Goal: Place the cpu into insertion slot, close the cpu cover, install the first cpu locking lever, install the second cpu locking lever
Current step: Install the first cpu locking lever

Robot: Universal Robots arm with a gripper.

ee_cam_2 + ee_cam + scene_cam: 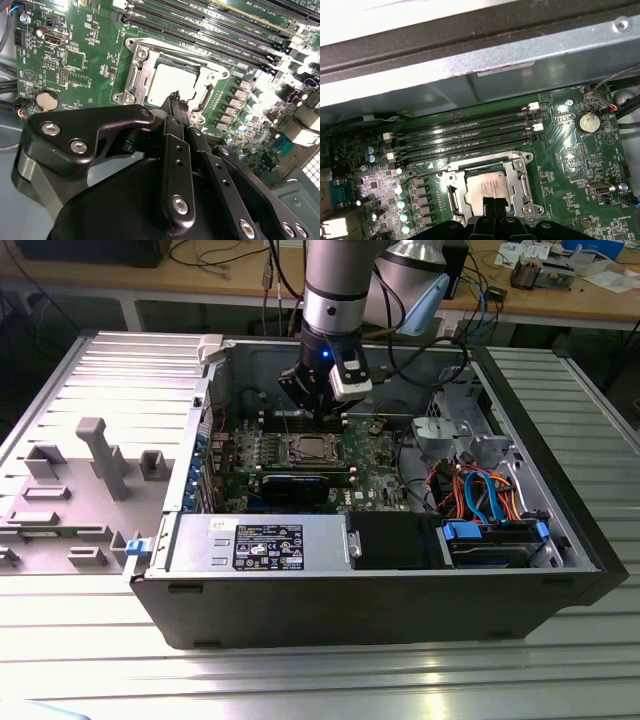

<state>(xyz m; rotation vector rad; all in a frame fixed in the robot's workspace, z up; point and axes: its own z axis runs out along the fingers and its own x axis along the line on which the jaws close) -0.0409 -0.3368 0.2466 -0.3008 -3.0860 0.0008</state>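
Observation:
The cpu [167, 84] [487, 186] lies flat in the insertion slot [309, 450] on the green board, its silvery top showing. The cpu cover [137, 75] [521, 174] lies down over it, framing the chip. My gripper [322, 418] [174, 98] [494, 204] hangs just above the socket's edge, fingers pressed together and holding nothing. In the first wrist view a thin wire lever [426, 175] runs out from the socket's side towards the capacitors. The gripper's black body hides part of the socket in both wrist views.
Long memory slots [465, 135] [210, 35] run beside the socket. A coin battery [585, 121] [46, 100] sits on the board. The case walls [300, 360] surround the board, with a power supply [265, 545], a black card [295, 485] and cabled drive bays [495, 535] nearby.

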